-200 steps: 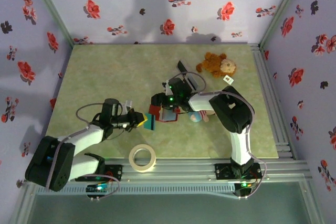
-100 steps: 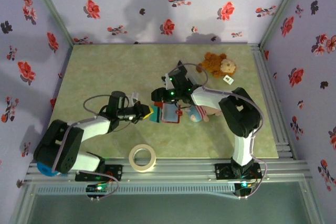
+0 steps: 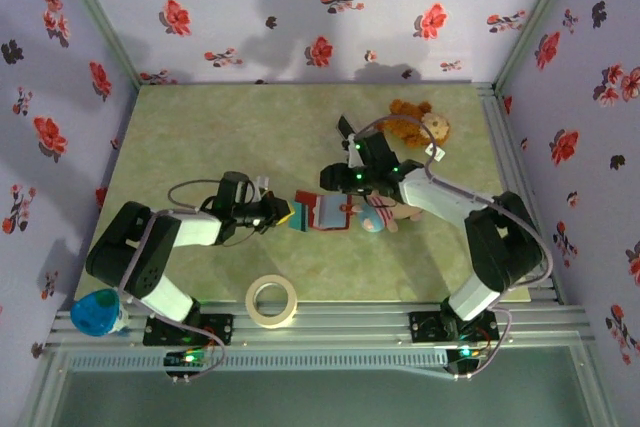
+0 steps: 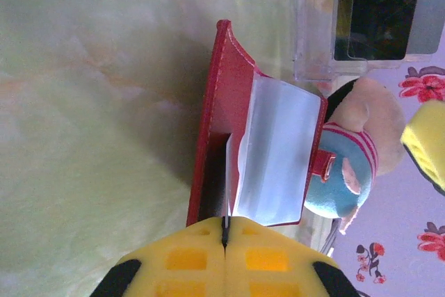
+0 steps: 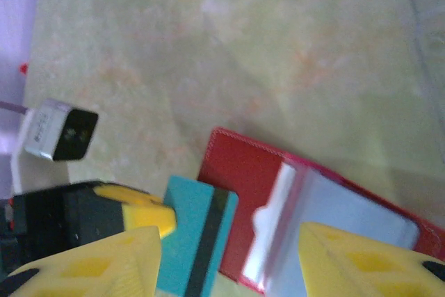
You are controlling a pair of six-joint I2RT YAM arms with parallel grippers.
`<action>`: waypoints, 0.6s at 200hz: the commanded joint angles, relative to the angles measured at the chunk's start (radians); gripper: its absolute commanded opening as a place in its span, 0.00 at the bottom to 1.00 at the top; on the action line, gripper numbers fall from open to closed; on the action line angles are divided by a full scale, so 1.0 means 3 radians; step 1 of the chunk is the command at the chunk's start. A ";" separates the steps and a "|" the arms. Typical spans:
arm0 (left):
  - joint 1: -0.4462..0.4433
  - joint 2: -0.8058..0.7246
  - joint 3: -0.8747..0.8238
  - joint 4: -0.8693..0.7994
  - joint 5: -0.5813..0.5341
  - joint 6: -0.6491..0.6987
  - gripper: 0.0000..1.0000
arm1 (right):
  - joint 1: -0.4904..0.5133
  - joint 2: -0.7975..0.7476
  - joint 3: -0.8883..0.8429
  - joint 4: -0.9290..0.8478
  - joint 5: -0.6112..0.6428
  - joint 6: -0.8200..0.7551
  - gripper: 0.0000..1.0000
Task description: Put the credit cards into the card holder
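**Card (image 5: 195,241) in your left tool (image 4: 224,222), corner at the wallet (image 5: 243,172)**

Your left tool is closed on the teal card, which has a dark stripe. In the left wrist view the card shows edge-on, as a thin line between the yellow pads (image 4: 188,262). It sticks out past the fingertips toward the red wallet. Its far corner lies at the wallet's near red edge, and you cannot tell whether it has entered a pocket.

The wallet sits open near the middle of the table (image 3: 200,137). Its red cover is toward your left tool and its pale pocketed inside is showing.

Your right tool (image 5: 233,231) hangs over the wallet with its jaws apart, gripping nothing. One yellow finger is above the card side and the other is above the pockets. You cannot tell whether either finger touches the wallet.

Just beyond the wallet lies a small plush toy (image 4: 348,165). Past that is a clear plastic stand (image 4: 316,26) with a dark card (image 4: 379,12) in it. A teddy bear (image 3: 415,122) lies farther back. A roll of tape (image 3: 271,301) rests near the front edge, well apart from the wallet.
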 commanded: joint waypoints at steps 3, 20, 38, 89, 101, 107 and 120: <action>-0.0002 0.0018 0.0069 -0.0119 -0.0068 0.0130 0.00 | 0.0032 -0.0078 -0.0132 -0.0550 0.0215 -0.0159 0.53; -0.0009 0.0041 0.0067 -0.0095 -0.0085 0.0091 0.00 | 0.0131 -0.0159 -0.0151 -0.0813 0.0557 -0.0214 0.53; -0.0008 0.0088 0.0062 -0.0025 -0.0088 0.0034 0.00 | 0.0272 -0.0270 -0.0206 -0.0952 0.0941 -0.0194 0.55; -0.0002 -0.0099 -0.0051 -0.0225 -0.0189 0.0094 0.00 | 0.0397 -0.0108 -0.0223 -0.0912 0.1051 -0.0114 0.55; 0.0002 -0.0153 -0.0067 -0.0293 -0.0190 0.0113 0.00 | 0.0397 -0.0035 -0.0202 -0.0855 0.1021 -0.0097 0.53; 0.0003 -0.0183 -0.0082 -0.0294 -0.0194 0.0112 0.00 | 0.0396 0.0002 -0.0186 -0.0817 0.1013 -0.0100 0.52; 0.0000 -0.0226 -0.0117 -0.0295 -0.0214 0.0114 0.00 | 0.0396 0.0063 -0.0158 -0.0732 0.0995 -0.0121 0.48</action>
